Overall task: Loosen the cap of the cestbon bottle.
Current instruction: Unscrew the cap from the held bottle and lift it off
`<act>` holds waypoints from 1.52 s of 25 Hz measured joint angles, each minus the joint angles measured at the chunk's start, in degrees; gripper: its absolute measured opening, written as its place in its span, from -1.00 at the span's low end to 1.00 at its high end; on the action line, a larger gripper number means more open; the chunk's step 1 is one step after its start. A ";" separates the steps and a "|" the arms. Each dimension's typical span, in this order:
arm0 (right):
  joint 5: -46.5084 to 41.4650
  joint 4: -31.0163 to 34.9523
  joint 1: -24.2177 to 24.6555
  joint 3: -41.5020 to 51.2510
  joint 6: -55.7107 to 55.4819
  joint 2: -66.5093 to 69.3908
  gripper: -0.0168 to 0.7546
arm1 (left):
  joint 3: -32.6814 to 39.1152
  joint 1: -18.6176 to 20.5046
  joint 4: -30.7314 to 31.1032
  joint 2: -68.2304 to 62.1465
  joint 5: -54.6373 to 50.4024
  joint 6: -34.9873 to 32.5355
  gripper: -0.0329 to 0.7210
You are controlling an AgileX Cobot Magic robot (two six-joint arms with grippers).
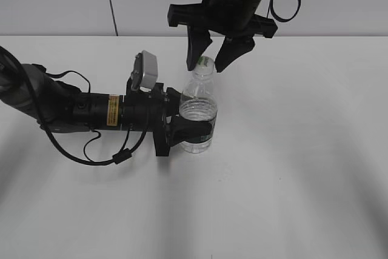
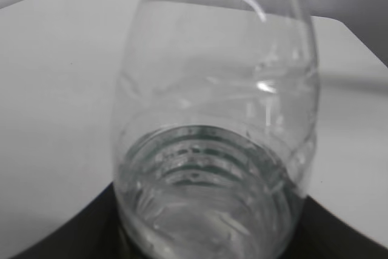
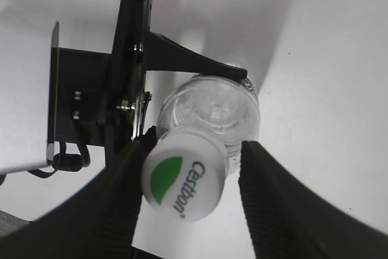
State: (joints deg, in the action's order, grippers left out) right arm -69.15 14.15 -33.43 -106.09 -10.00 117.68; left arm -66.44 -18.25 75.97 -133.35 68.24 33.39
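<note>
Right fingers [image 3: 188,204] straddle the cap [image 3: 183,176] with a gap; left fingers [image 1: 182,130] clamp the cestbon bottle [image 1: 198,110].

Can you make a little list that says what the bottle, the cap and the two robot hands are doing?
bottle: upright on the white table, partly filled with water
cap: white with a green leaf, on the bottle
left gripper: shut on the bottle's lower part, from the side
right gripper: open, above the bottle, one finger on each side of the cap
cap gripped: not yet
</note>
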 joint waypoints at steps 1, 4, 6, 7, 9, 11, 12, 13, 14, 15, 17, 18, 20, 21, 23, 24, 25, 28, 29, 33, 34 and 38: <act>0.00 0.00 0.00 -0.13 0.00 0.05 0.06 | 0.00 0.00 0.00 0.00 0.00 0.00 0.10; -0.12 -0.05 -0.05 -0.46 0.00 0.05 -0.01 | 0.00 0.00 0.00 0.00 0.00 0.00 0.10; -0.12 0.01 -0.07 -0.50 0.00 0.05 -0.13 | 0.00 -0.05 0.00 0.00 0.00 0.00 0.10; -0.12 0.01 -0.11 -0.53 0.00 0.05 -0.16 | 0.00 -0.05 0.00 0.00 0.00 0.00 0.10; -0.18 0.01 -0.11 -0.53 0.00 0.05 -0.16 | 0.00 -0.05 0.00 0.00 0.00 -0.05 0.10; -0.18 0.01 -0.11 -0.53 0.00 0.05 -0.16 | 0.00 -0.05 0.00 0.00 0.00 -0.05 0.10; -0.18 0.01 -0.11 -0.53 0.00 0.05 -0.16 | 0.00 -0.05 0.00 0.00 0.00 -0.05 0.10; -0.25 -0.05 -0.11 -0.53 0.07 0.05 -0.16 | 0.00 -0.05 0.00 0.00 0.00 -0.05 0.10; -0.25 -0.05 -0.11 -0.53 0.62 0.05 -0.16 | 0.00 -0.05 0.00 0.00 0.00 -0.05 0.10; -0.25 -0.05 -0.11 -0.53 1.94 0.05 -0.16 | 0.00 -0.05 0.00 0.00 0.00 -0.05 0.10; -0.25 -0.05 -0.11 -0.53 6.28 0.05 -0.16 | 0.00 -0.05 0.00 0.00 0.00 -0.05 0.10; -0.25 -0.05 -0.11 -0.53 9.15 0.05 -0.16 | 0.00 -0.05 0.00 0.00 0.00 -0.05 0.10; -0.25 -0.05 -0.11 -0.53 14.74 0.05 -0.16 | 0.00 -0.05 0.00 0.00 0.00 -0.05 0.10; -0.25 -0.05 -0.11 -0.53 18.01 0.05 -0.16 | 0.00 -0.05 0.00 0.00 0.00 -0.05 0.10; -0.25 -0.05 -0.11 -0.53 24.60 0.05 -0.16 | 0.00 -0.05 0.00 0.00 0.00 -0.05 0.10; -0.25 -0.05 -0.11 -0.53 27.35 0.05 -0.16 | 0.00 -0.05 0.00 0.00 0.00 -0.05 0.10; -0.25 -0.05 -0.11 -0.57 30.62 0.05 -0.16 | 0.00 -0.05 0.00 0.00 0.00 -0.05 0.10; -0.25 -0.05 -0.11 -0.64 38.98 0.05 -0.16 | 0.00 -0.05 0.00 0.00 0.00 -0.05 0.10; -0.25 0.00 -0.11 -0.64 41.60 0.05 -0.16 | 0.00 -0.05 0.00 0.00 -0.05 -0.05 0.10; -0.25 0.10 -0.11 -0.70 50.10 0.05 -0.16 | 0.00 -0.05 0.00 0.00 -0.05 -0.05 0.10; -0.25 0.16 -0.11 -0.70 51.90 0.05 -0.16 | 0.00 -0.05 0.04 0.00 -0.05 -0.05 0.10; -0.57 0.36 -0.11 -0.70 61.16 0.05 -0.16 | 0.00 -0.05 0.37 0.00 -0.05 -0.19 0.10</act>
State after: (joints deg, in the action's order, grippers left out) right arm -69.71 14.51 -33.54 -106.78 51.16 117.73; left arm -66.44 -18.30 76.34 -133.35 68.19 33.20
